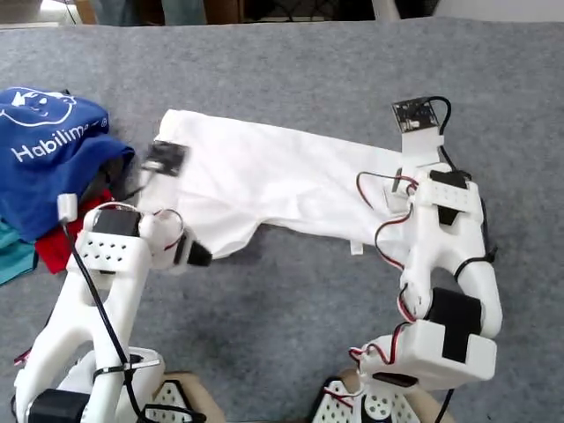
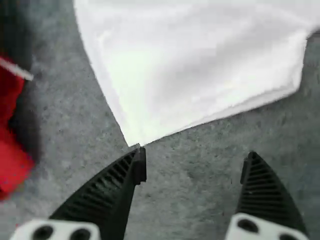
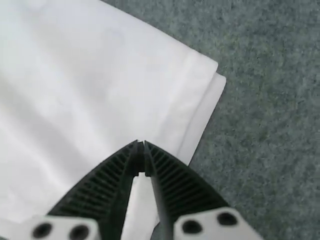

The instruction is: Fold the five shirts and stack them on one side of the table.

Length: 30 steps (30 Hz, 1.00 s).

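Note:
A white shirt (image 1: 273,181) lies spread across the middle of the grey table (image 1: 308,300), partly folded into a long band. My left gripper (image 2: 192,167) is open just above the bare table, its fingertips pointing at a corner of the white shirt (image 2: 200,65) with nothing between them. The left arm (image 1: 110,251) stands at the shirt's near-left end. My right gripper (image 3: 140,146) is shut, its tips together over the hemmed edge of the white shirt (image 3: 90,90). The right arm (image 1: 441,211) stands over the shirt's right end.
A pile of unfolded shirts sits at the table's left edge: a blue shirt (image 1: 48,145) on top, a red shirt (image 1: 55,248) and a teal shirt (image 1: 11,254) beneath. The red shirt (image 2: 10,155) lies close beside my left gripper. Bare grey table stretches along the far side and front middle.

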Motion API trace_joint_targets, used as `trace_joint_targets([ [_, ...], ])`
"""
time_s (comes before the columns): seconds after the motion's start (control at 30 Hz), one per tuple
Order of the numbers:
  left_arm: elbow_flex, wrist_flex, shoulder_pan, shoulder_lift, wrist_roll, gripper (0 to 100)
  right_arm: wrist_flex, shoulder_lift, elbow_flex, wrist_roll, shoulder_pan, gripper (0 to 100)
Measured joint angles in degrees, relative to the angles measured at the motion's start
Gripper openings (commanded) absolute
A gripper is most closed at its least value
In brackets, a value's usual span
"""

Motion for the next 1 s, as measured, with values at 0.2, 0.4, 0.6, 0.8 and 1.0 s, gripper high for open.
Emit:
trace_joint_targets([
  [0.2,-4.2,0.3,-0.4,6.9,-36.7,29,0.0,0.0,0.0,0.0,0.0,1.8],
  [0.4,-14.5,0.3,-0.4,23.8,-49.2,29,-0.2,0.0,0.0,0.0,0.0,1.8],
  [0.6,-20.0,0.7,0.6,29.4,-50.9,29,-0.2,0.0,0.0,0.0,1.5,1.8],
  [0.8,-14.3,0.4,2.5,28.0,-52.4,29,-0.2,0.0,0.0,0.0,1.9,1.8],
  [1.0,-6.6,-8.6,3.3,26.3,-51.5,29,-0.2,0.0,0.0,0.0,1.9,1.8],
])
